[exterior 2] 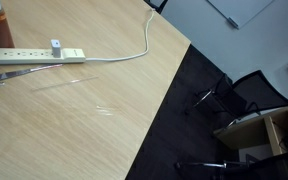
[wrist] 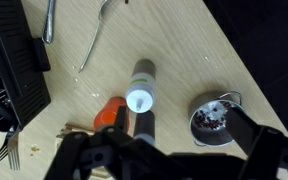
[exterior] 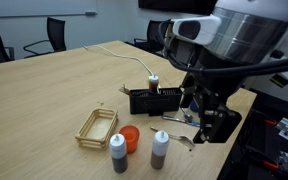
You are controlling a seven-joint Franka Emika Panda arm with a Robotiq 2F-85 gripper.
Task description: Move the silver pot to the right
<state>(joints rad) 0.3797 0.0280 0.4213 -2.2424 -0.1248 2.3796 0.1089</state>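
The silver pot (wrist: 212, 122) is a small round shiny metal pot with a thin loop handle. It stands on the wooden table at the lower right of the wrist view, with dark bits inside. My gripper (wrist: 169, 150) is open and low over the table. Its right finger lies over the pot's right rim, and its left finger is near the orange thing (wrist: 109, 113). A brown shaker with a white cap (wrist: 141, 98) stands between the fingers. In an exterior view my gripper (exterior: 206, 128) hangs near the table's edge and the pot is out of view.
A black slotted basket (wrist: 14, 60) and a fork (wrist: 9, 150) lie left. Metal utensils (wrist: 94, 40) lie ahead. A wooden tray (exterior: 97, 127) and two shakers (exterior: 118, 152) stand in front. A power strip (exterior 2: 34, 55) lies on the table. The table edge (wrist: 239, 70) runs close on the right.
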